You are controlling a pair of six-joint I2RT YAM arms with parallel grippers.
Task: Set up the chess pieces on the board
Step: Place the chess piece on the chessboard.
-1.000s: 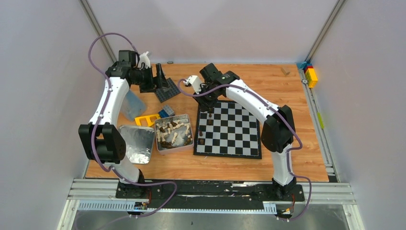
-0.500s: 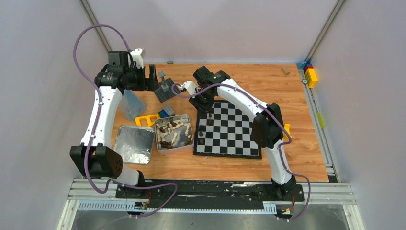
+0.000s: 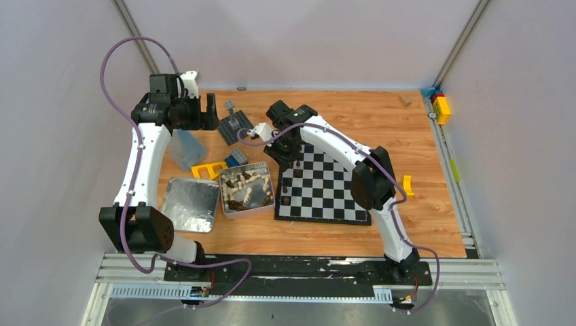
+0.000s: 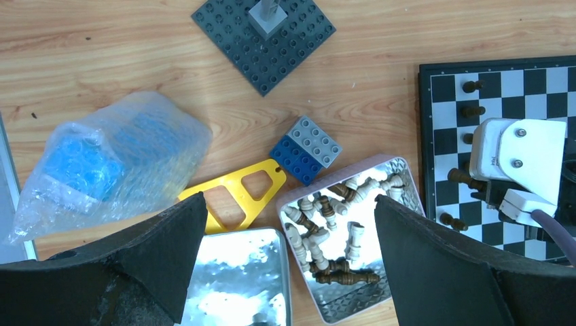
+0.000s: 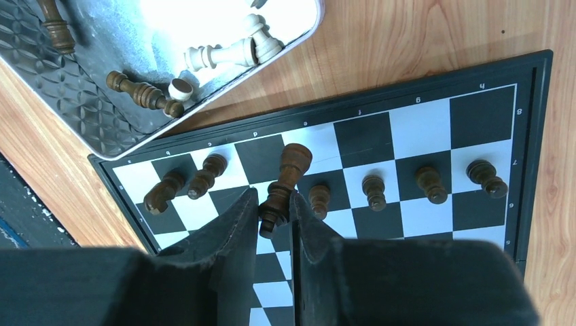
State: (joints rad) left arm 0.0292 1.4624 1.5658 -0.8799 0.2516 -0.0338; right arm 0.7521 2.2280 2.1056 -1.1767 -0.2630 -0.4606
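Right hand [image 5: 273, 204] clamped on a tall dark brown chess piece [image 5: 290, 171], above the flat black-and-silver checked board [image 3: 339, 193], near its far-left corner. Can't tell if the piece's base touches the board. Six small dark brown pieces [image 5: 373, 192] stand in the two files along the board's left edge. The other chess pieces, cream and dark brown [image 4: 319, 231], lie jumbled in a shiny metal tin [image 4: 333, 311] just left of the board. A second shiny tin half [image 3: 192, 204] sits further left of the board, touching the first.

Left hand [image 4: 289, 200] has fingers wide apart, holding nothing, hanging well left of the board's far-left corner. On the wooden tabletop [image 3: 380, 112] left of the board: dark grey studded baseplate [image 4: 265, 41], blue-and-grey toy brick [image 4: 306, 149], yellow triangular plastic frame [image 4: 238, 197], clear bag of blue bricks [image 4: 102, 159].
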